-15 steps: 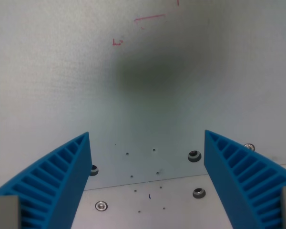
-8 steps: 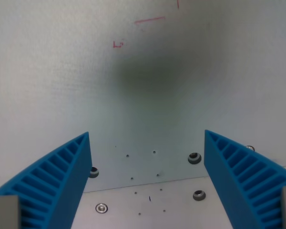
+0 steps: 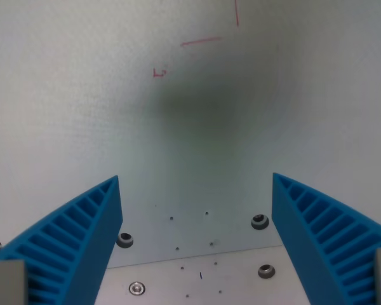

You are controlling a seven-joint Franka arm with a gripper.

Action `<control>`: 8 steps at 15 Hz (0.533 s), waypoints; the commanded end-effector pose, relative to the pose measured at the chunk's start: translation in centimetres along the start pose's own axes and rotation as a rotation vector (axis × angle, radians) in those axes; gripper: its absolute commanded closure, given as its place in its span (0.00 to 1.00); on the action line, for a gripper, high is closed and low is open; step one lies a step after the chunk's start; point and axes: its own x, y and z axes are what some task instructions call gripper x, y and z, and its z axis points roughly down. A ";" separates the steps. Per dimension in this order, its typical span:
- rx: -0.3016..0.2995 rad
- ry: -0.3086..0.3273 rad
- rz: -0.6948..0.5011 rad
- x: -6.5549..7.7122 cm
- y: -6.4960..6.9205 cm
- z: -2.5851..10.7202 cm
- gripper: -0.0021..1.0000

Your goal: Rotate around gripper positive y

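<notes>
My gripper (image 3: 195, 181) is open and empty. Its two blue ribbed fingers stand wide apart, one at the wrist view's left (image 3: 76, 238) and one at the wrist view's right (image 3: 317, 229). Between and beyond them lies a bare pale grey-white table surface (image 3: 82, 114). Nothing is held and no object lies between the fingers.
Red pen marks (image 3: 200, 41) are drawn on the surface near the top. A dark soft shadow (image 3: 197, 105) lies below them. A seam crosses low in the view, with a metal plate (image 3: 165, 286) below it. Several bolts, such as one (image 3: 260, 222), and small holes sit around the seam.
The whole scene has shifted downward in the view: the red marks, bolts and seam sit lower than before, so the camera has moved. The fingers keep the same opening.
</notes>
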 end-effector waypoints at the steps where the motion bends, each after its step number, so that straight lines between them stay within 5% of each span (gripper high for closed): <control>1: -0.002 0.167 0.000 -0.7 0.0 0.1 0.00; 8: -0.002 0.248 0.000 -0.7 0.0 0.1 0.00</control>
